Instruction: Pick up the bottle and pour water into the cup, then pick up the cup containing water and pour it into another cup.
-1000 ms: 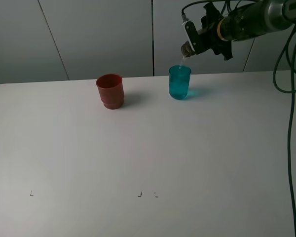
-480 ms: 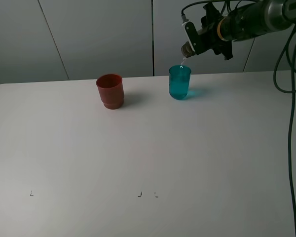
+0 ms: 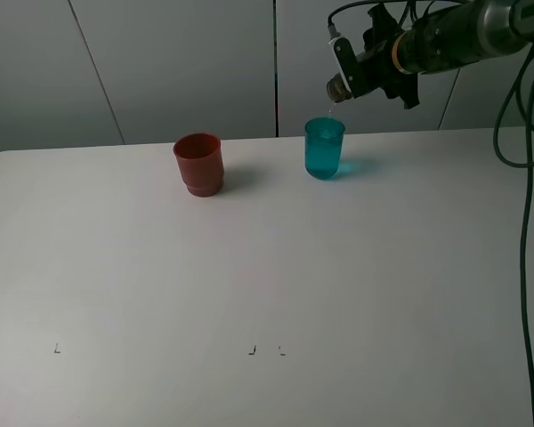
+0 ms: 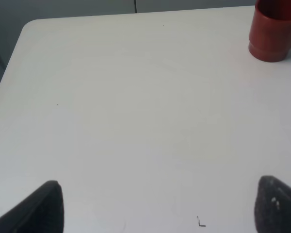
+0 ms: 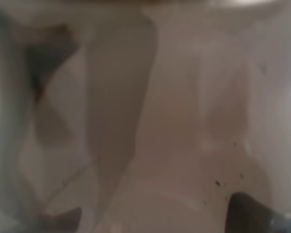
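Note:
The bottle (image 3: 338,86) hangs tilted in my right gripper (image 3: 372,64), its neck just above the rim of the teal cup (image 3: 324,149). The cup stands upright at the back of the white table (image 3: 267,294) and holds water. The bottle's smoky wall (image 5: 145,116) fills the right wrist view. The red cup (image 3: 198,164) stands upright to the left of the teal one; it also shows in the left wrist view (image 4: 274,31). My left gripper (image 4: 160,206) is open and empty, over the table's front left, and is out of the exterior view.
Black cables (image 3: 523,222) hang down along the right edge of the table. Small black marks (image 3: 251,350) sit near the front edge. A grey panelled wall (image 3: 160,62) stands behind the table.
The stream of water from the bottle's neck into the teal cup has thinned to almost nothing. The neck has stayed in place. The cups have not moved.

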{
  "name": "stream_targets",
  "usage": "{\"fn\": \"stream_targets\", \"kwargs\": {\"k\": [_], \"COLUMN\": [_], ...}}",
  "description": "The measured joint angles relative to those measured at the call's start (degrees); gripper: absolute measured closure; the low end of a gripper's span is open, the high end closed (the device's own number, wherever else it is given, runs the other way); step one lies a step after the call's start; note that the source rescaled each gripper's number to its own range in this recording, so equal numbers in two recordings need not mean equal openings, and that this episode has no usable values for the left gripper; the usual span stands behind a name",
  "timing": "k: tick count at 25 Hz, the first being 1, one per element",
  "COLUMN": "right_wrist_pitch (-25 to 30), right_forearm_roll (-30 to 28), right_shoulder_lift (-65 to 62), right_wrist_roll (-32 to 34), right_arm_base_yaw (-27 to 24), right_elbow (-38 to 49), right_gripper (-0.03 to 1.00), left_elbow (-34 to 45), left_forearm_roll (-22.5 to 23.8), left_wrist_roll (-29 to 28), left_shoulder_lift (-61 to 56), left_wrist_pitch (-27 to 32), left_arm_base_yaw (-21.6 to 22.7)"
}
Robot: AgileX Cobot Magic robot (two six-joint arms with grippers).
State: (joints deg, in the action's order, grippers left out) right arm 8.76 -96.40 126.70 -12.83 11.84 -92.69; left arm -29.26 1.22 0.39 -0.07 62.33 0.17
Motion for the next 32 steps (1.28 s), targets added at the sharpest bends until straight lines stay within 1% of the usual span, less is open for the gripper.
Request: {"fn": "stream_targets", "kwargs": {"k": [7, 14, 16, 18, 22, 25, 29, 32], "right_wrist_pitch": [0.00, 0.00, 0.00, 0.34, 2.16, 3.13, 3.48, 3.48], "right_forearm_roll": [7.03, 11.98, 14.26, 17.78, 24.20, 28.77, 34.57, 40.55], "right_shoulder_lift": [0.00, 0.00, 0.00, 0.00, 0.00, -0.36, -3.32, -6.38], "right_wrist_roll": [0.21, 0.21, 0.54, 0.90, 1.57, 4.53, 10.69, 12.45], "right_arm_base_yaw": [0.00, 0.00, 0.00, 0.00, 0.00, 0.00, 0.00, 0.00], "right_elbow": [0.00, 0.00, 0.00, 0.00, 0.00, 0.00, 0.85, 3.11], "right_gripper": [0.97, 0.97, 0.97, 0.97, 0.97, 0.97, 0.97, 0.97], "left_elbow": [0.00, 0.00, 0.00, 0.00, 0.00, 0.00, 0.00, 0.00], "left_forearm_roll": [0.00, 0.00, 0.00, 0.00, 0.00, 0.00, 0.00, 0.00], "left_wrist_roll": [0.00, 0.00, 0.00, 0.00, 0.00, 0.00, 0.00, 0.00], "left_shoulder_lift": [0.00, 0.00, 0.00, 0.00, 0.00, 0.00, 0.00, 0.00], "left_wrist_pitch": [0.00, 0.00, 0.00, 0.00, 0.00, 0.00, 0.00, 0.00], "left_arm_base_yaw": [0.00, 0.00, 0.00, 0.00, 0.00, 0.00, 0.00, 0.00]}}
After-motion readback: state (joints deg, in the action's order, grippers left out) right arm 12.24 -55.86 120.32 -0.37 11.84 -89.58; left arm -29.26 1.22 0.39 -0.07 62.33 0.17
